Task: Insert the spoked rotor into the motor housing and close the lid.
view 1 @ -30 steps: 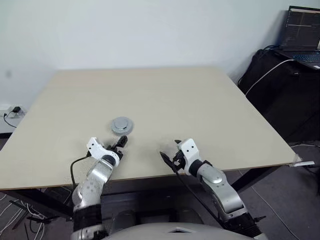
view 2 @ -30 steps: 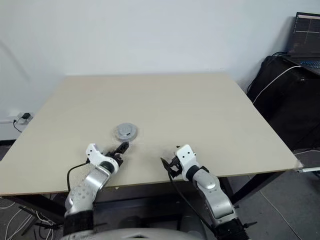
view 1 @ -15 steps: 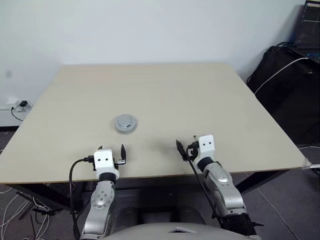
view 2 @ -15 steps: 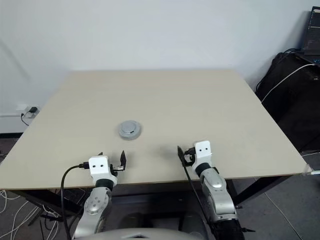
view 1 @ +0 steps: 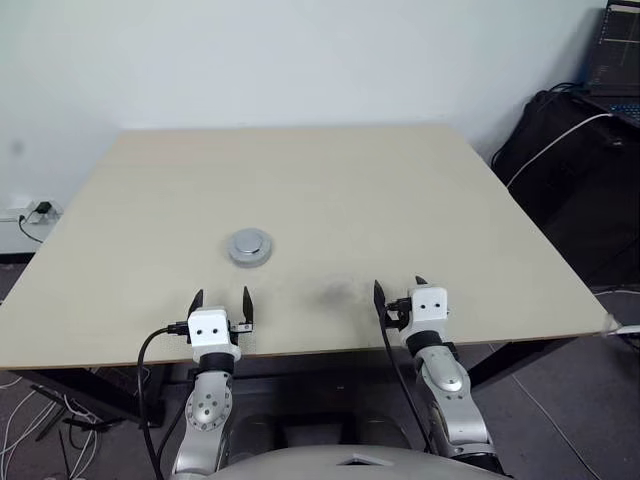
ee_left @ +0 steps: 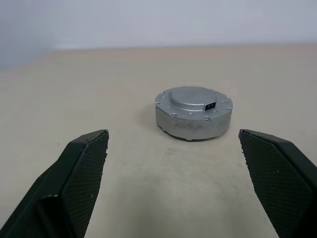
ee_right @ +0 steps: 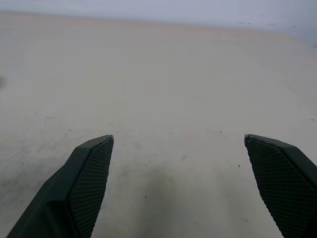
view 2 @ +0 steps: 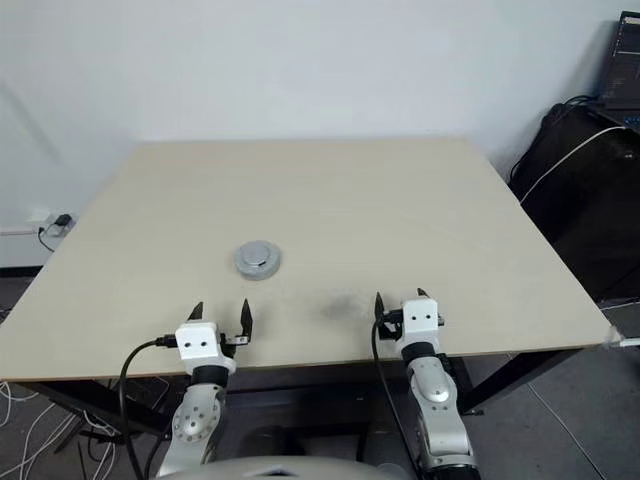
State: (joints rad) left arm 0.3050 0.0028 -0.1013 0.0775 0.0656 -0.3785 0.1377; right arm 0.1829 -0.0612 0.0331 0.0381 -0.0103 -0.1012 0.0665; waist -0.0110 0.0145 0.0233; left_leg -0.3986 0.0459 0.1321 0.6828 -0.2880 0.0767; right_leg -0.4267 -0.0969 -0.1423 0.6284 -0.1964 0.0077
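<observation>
A round grey metal puck stands on the beige table, left of the middle. Its upper face is the lid, smooth with a raised middle, and a small dark socket shows on the lid near its rim. The spoked rotor is hidden; the motor housing is the puck's body. My left gripper hovers at the table's near edge, open and empty, pointing at the puck from a short way off. My right gripper is open and empty too, farther right along the same edge, over bare table.
A laptop sits above black bags beyond the table's right side. A socket with a plug and cable sits low on the wall at the left. Both wrists hang just past the table's near edge.
Both arms have drawn back to the table's near edge. The left wrist has rolled, setting its fingers level side by side. The right gripper has slid right. Both stayed open.
</observation>
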